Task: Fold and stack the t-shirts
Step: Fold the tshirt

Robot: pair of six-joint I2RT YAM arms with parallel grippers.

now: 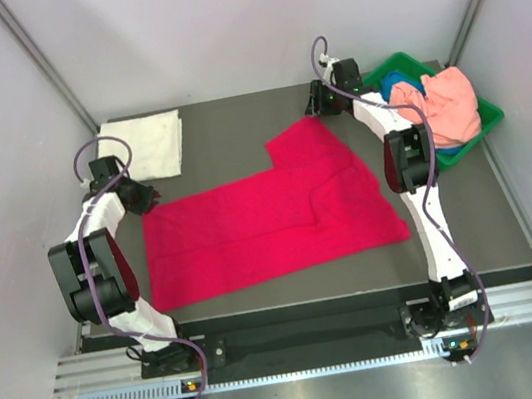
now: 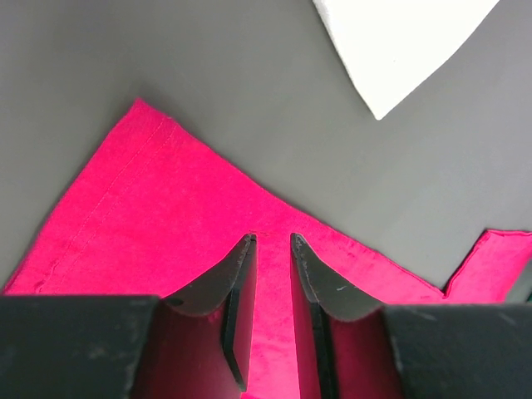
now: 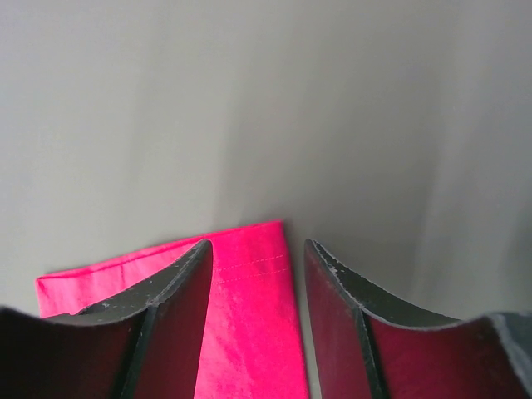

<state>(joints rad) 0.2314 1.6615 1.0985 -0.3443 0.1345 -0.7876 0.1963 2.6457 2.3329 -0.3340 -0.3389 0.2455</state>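
Here, far left on the counter [image 1: 224, 125], the white t-shirt [image 1: 146, 146] lies folded square. The left arm bends sharply at the elbow, and the left gripper [image 1: 139, 194] points down over the crimson t-shirt's [image 1: 260, 226] left edge, jaws a narrow slit apart. That shirt lies mid-counter with its near side folded over. The right arm reaches long to the far sleeve, where the right gripper [image 1: 322, 105] has wider jaws straddling the hem corner. The salmon t-shirt [image 1: 449, 105] and blue t-shirt [image 1: 400, 89] sit in the green bin [image 1: 490, 113]
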